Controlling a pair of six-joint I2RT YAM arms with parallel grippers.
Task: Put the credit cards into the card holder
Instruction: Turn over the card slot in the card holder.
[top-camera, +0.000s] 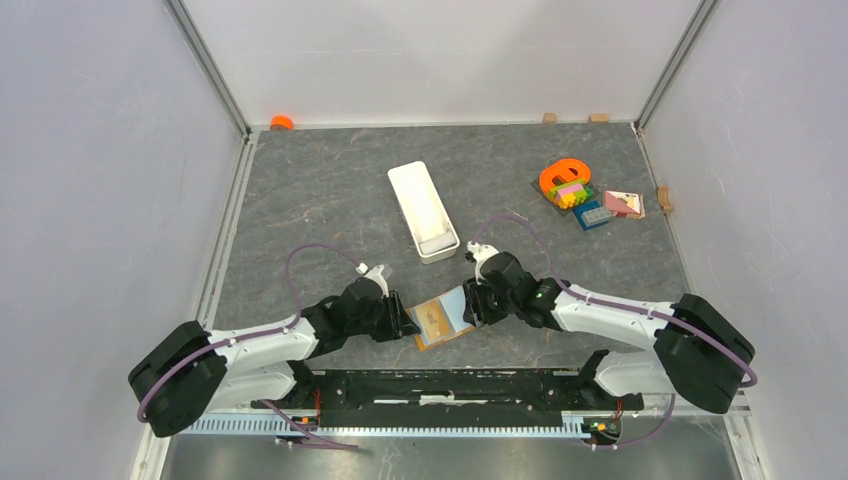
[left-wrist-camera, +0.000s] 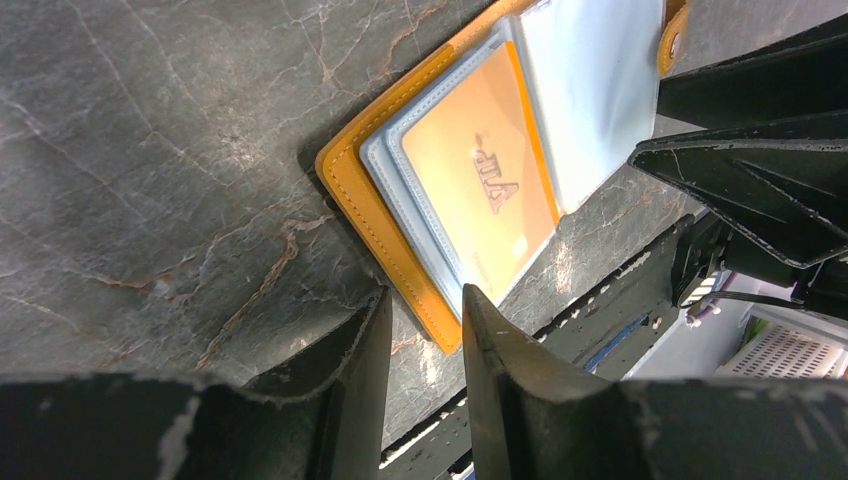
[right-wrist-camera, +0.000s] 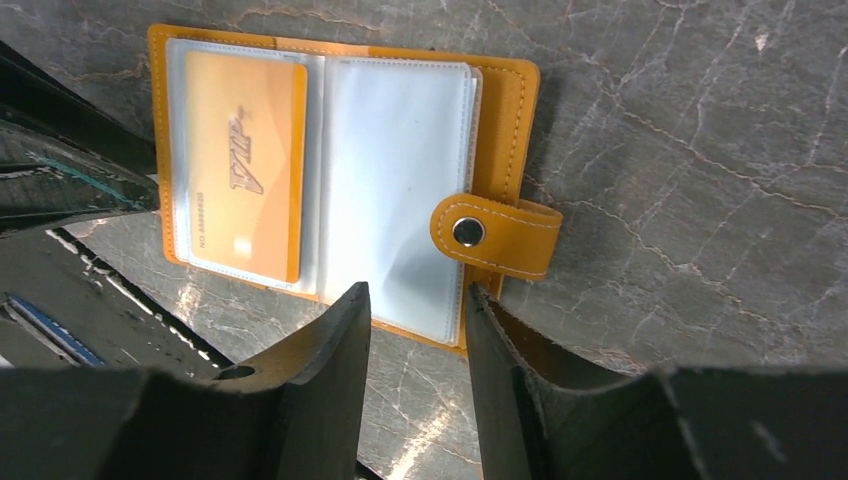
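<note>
The card holder (right-wrist-camera: 330, 190) lay open and flat on the worktop (right-wrist-camera: 700, 150) between the left tool (left-wrist-camera: 425, 305) and right tool (right-wrist-camera: 418, 300), both narrowly apart and gripping nothing, and it looked light and floppy with slick plastic pockets (right-wrist-camera: 400, 180), so its stitched rim (right-wrist-camera: 505, 130) seemed the surest hold.

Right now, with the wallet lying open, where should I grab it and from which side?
Probably the snap tab, coming from the right arm's side. The wallet lies flat on the table, so its covers give little to pinch, but the tab sticks out past the edge.
</note>
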